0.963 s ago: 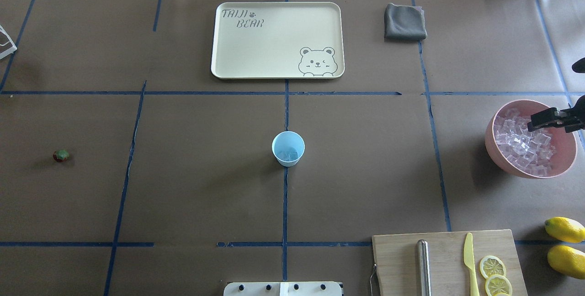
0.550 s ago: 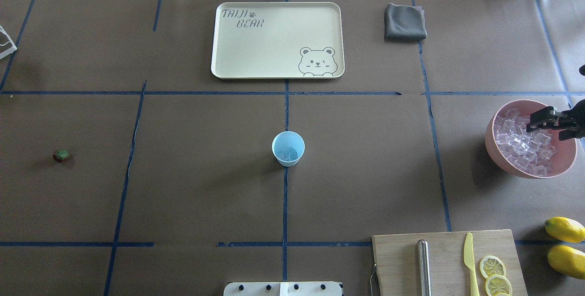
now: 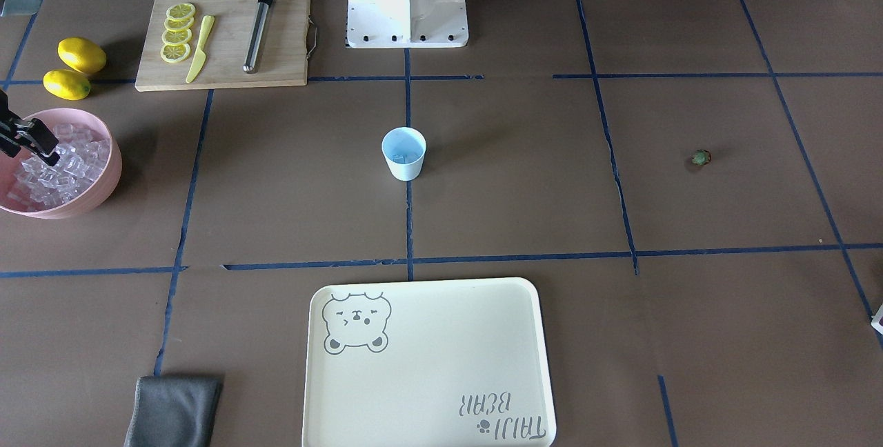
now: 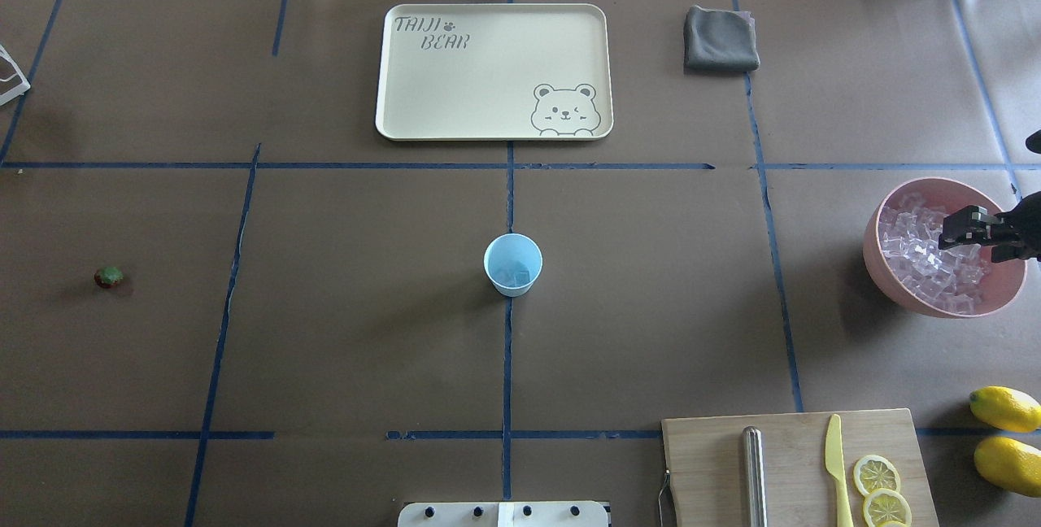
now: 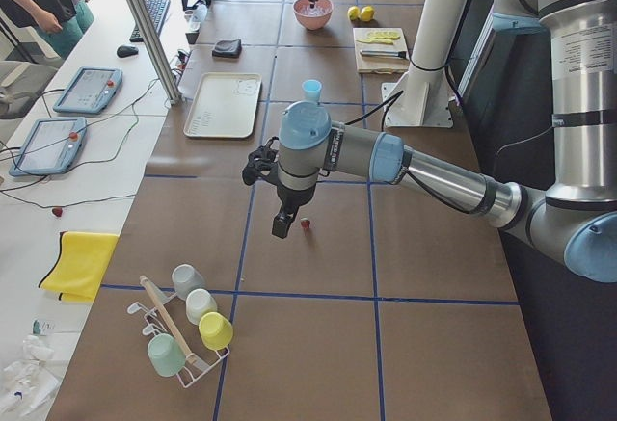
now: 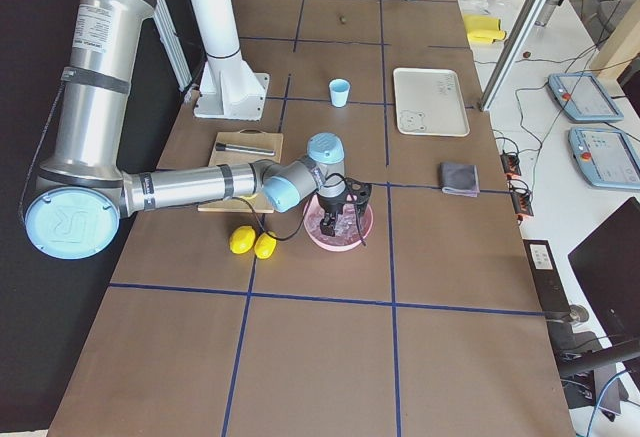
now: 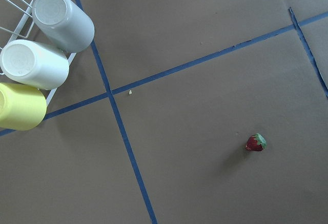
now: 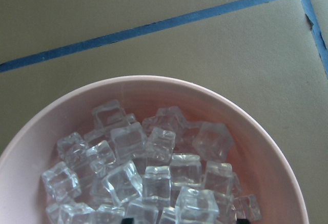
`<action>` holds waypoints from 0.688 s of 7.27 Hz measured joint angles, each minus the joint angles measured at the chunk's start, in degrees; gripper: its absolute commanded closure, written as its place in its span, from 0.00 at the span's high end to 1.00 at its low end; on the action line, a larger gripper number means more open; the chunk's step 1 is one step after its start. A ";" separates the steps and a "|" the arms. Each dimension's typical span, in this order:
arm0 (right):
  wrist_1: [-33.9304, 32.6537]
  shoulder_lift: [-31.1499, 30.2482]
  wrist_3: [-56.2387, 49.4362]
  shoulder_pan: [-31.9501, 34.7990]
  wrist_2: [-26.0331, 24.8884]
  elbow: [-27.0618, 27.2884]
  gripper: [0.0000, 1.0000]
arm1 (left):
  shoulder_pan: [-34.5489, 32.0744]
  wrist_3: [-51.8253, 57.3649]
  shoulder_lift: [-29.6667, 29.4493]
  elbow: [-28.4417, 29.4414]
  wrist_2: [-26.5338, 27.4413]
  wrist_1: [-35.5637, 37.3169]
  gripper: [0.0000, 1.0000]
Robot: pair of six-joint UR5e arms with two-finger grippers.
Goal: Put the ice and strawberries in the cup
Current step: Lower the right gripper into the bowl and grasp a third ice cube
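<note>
Over the last second the right gripper [image 4: 976,236] has drawn in over the pink bowl [image 4: 878,271] and sunk toward the ice [image 8: 154,178]. Its jaws are spread with cubes directly beneath them, which suggests another pick is starting; the cup [image 4: 512,264], well away from it toward the table's middle, already holds a few cubes. The ice is a loose heap of clear, glassy cubes with whitish edges. The strawberry [image 7: 255,142], dark red with a green cap, lies on the table near and below the left gripper [image 5: 280,226], whose opening cannot be told.
</note>
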 measured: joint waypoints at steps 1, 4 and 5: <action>-0.02 0.11 0.01 -0.06 -0.37 -0.29 0.64 | 0.00 0.00 0.00 0.00 0.00 0.00 1.00; 0.00 0.49 -0.06 -0.11 -0.86 -0.84 0.61 | 0.00 -0.02 0.00 -0.14 0.00 0.00 1.00; -0.04 0.67 -0.06 -0.15 -1.02 -0.92 0.55 | 0.00 -0.06 0.00 -0.26 0.00 0.00 1.00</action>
